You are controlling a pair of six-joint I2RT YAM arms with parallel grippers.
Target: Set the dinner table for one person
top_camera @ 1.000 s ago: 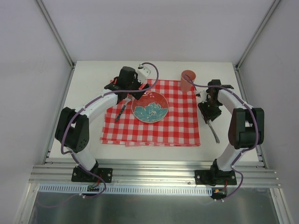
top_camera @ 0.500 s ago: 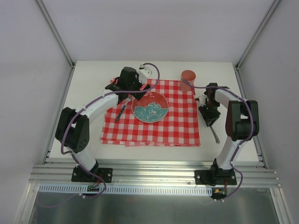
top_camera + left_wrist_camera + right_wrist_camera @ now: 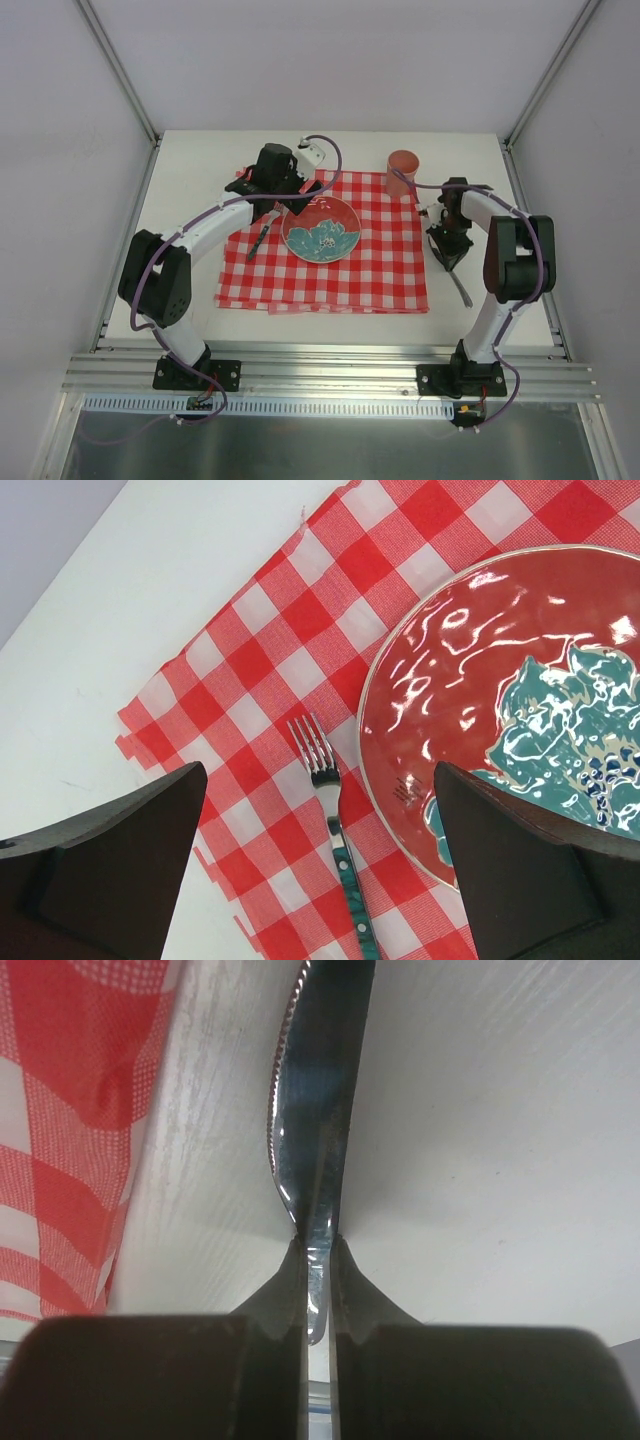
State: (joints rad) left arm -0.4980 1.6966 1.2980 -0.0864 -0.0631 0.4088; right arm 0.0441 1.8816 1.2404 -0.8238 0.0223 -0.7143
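- The off-white surface [image 3: 195, 180] lies under the checked cloth [image 3: 380, 270] and shows bare around it.
- The left end effector [image 3: 280, 203] hovers over the cloth's left part, its jaws spread wide with nothing between them.
- A fork [image 3: 335, 840] lies on the cloth's left part, just beside a red and teal plate [image 3: 321, 229] at the cloth's middle.
- A red-brown cup [image 3: 402, 170] stands at the cloth's far right corner.
- The right end effector [image 3: 318, 1250] sits just off the cloth's right edge, clamped on the handle of a knife [image 3: 318, 1110] over bare surface.
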